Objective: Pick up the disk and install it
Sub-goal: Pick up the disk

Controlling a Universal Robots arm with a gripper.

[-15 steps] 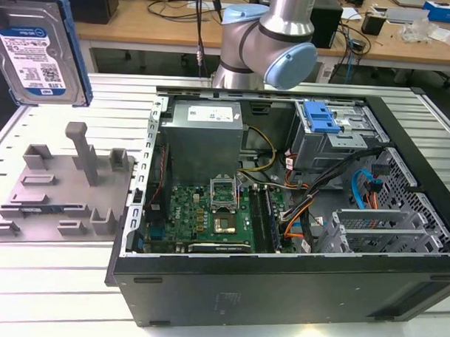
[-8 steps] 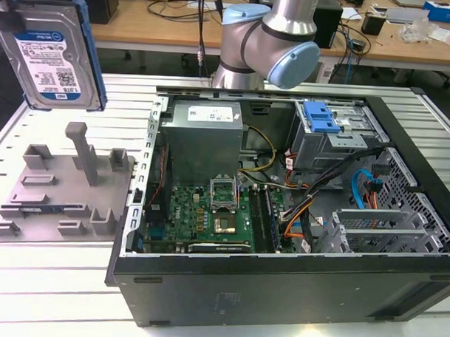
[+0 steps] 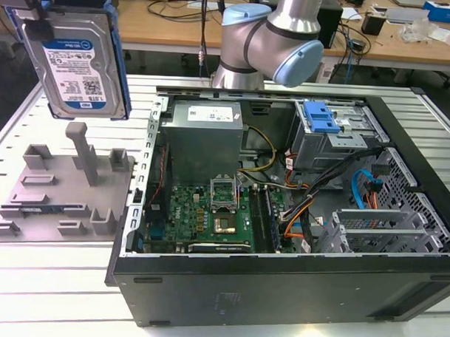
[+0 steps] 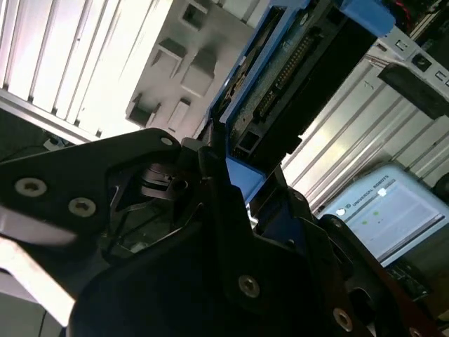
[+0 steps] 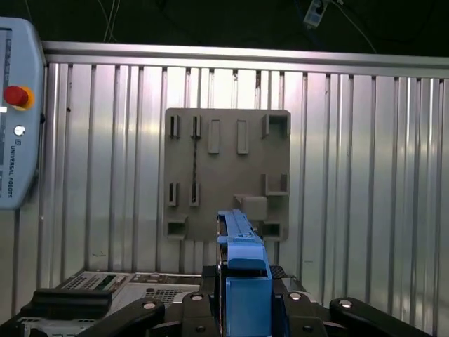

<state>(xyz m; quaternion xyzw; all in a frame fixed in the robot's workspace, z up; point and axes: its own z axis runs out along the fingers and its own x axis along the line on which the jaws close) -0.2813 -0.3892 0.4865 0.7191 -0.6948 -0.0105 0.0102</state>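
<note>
I have the disk (image 3: 77, 60) hanging upright above the grey fixture (image 3: 61, 192) on the tabletop (image 3: 51, 281); the gripper (image 5: 244, 298) pinches its blue bracket (image 5: 238, 239) edge, presumably leaving the connector end (image 4: 284, 70) free for the open computer case (image 3: 295, 274)

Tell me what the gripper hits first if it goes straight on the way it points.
Probably the grey fixture plate: the gripper, shut on the disk, points down at it, and the disk's lower edge would touch first.
</note>
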